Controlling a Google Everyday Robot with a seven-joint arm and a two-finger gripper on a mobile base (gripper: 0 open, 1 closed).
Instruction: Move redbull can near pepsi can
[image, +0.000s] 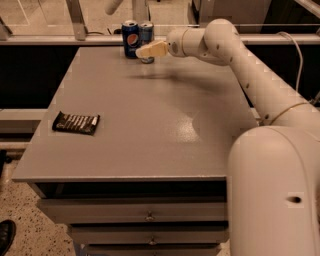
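Note:
The redbull can (146, 33), slim and silver-blue, stands upright at the far edge of the grey table (150, 130). It is right beside the pepsi can (131, 39), a dark blue can with a round logo, almost touching it. My gripper (149, 50) reaches in from the right and is wide open at the redbull can's lower half. One cream finger (152, 49) crosses the can's front. The other finger is hidden behind the can.
A dark snack bar wrapper (76, 122) lies at the table's left side. Metal railing posts (75, 20) stand behind the far edge. My white arm (240, 55) spans the right side. Drawers (147, 216) sit below the table front.

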